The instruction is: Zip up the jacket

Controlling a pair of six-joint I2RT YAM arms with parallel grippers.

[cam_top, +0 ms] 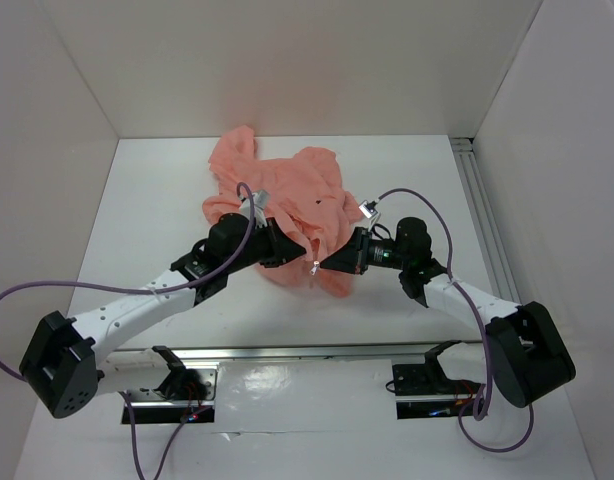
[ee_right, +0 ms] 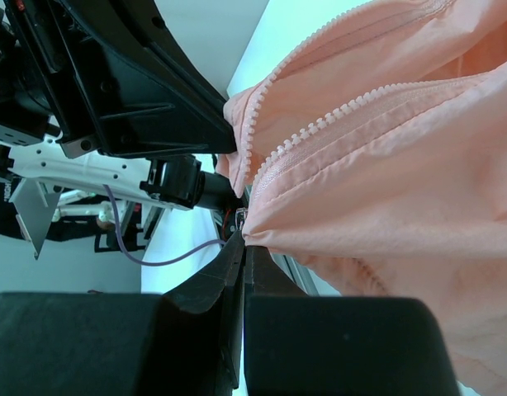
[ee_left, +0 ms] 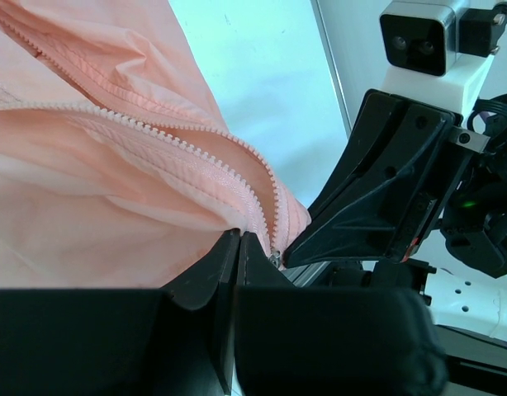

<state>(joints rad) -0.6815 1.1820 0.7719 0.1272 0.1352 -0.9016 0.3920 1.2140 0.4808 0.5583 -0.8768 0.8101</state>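
Up close, left hand [ee_left: 237, 247] and right hand [ee_right: 244, 246] each pinch the jacket [cam_top: 297, 190]; only wrist views reveal unmeshed zipper teeth [ee_left: 167, 136].

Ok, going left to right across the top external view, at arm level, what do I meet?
Left arm's base → left hand → pale zipper pull → right hand → right arm's base.

White arm links [cam_top: 127, 305], black joints [cam_top: 57, 362], looping purple cables [cam_top: 87, 286], black wedge-fingered left hand [ee_left: 237, 243] and right hand [ee_right: 241, 247].
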